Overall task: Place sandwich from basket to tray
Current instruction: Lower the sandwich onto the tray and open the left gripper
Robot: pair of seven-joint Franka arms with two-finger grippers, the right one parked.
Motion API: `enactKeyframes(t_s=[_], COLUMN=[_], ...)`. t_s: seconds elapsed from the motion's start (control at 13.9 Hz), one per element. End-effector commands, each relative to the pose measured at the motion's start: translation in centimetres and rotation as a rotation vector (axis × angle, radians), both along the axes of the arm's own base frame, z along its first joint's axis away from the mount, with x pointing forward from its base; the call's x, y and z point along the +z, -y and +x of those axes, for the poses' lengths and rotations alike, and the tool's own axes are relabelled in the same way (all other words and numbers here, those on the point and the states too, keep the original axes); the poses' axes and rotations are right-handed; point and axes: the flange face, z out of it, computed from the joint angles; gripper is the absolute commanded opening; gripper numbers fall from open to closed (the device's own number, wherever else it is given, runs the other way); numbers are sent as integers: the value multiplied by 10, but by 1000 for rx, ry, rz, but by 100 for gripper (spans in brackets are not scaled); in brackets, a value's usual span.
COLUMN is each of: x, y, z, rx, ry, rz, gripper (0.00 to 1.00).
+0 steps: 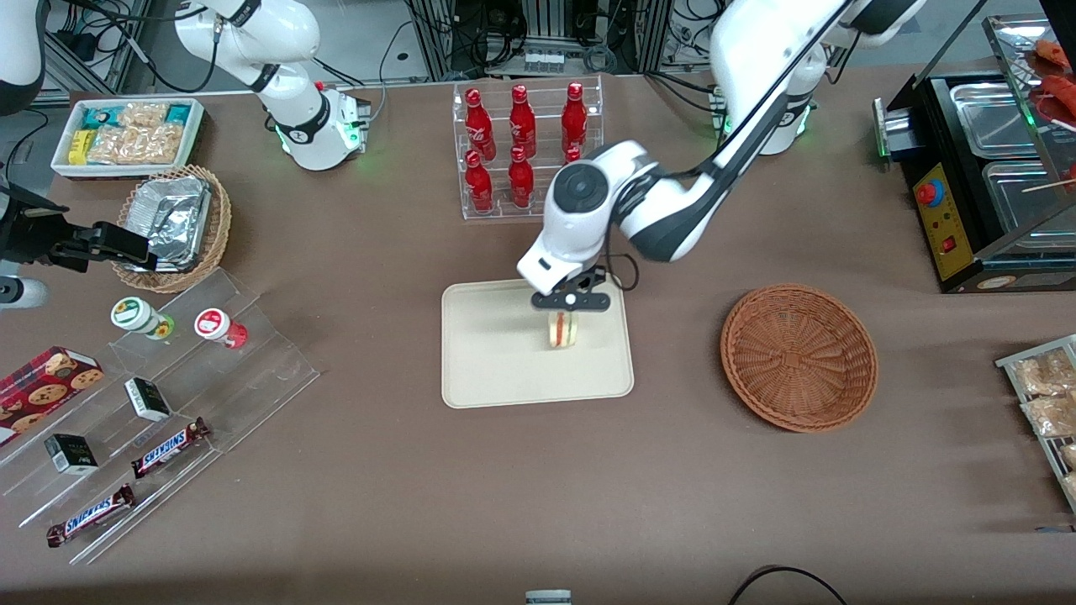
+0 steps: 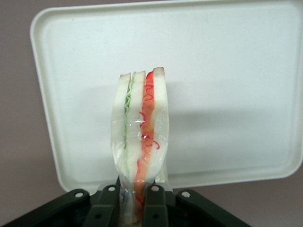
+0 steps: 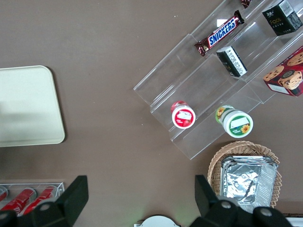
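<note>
The sandwich (image 1: 562, 329), a clear-wrapped wedge of white bread with red-orange and green filling, is held over the cream tray (image 1: 487, 361). My left gripper (image 1: 571, 302) is shut on its narrow end, above the tray's part farther from the front camera. In the left wrist view the sandwich (image 2: 139, 137) stands between the black fingers (image 2: 155, 208), with the tray (image 2: 227, 85) spread below it. The reddish-brown wicker basket (image 1: 799, 357) sits empty beside the tray, toward the working arm's end of the table.
A clear rack of red bottles (image 1: 525, 147) stands farther from the front camera than the tray. A tan basket with foil (image 1: 172, 223), a white snack bin (image 1: 126, 134) and clear stepped shelves (image 1: 160, 403) lie toward the parked arm's end. A black appliance (image 1: 983, 176) stands toward the working arm's end.
</note>
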Motion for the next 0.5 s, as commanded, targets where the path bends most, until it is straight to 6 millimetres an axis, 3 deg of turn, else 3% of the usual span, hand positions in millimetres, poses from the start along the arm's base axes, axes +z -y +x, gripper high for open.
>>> enactKeyframes(t_s=[0.0, 0.14, 0.29, 0.43], x=[-27, -37, -41, -43], y=[28, 32, 47, 47], z=[7, 15, 2, 1], rx=[31, 45, 23, 20], ry=[32, 32, 31, 31], rz=[25, 22, 22, 26], gripper=[0, 0, 0, 0])
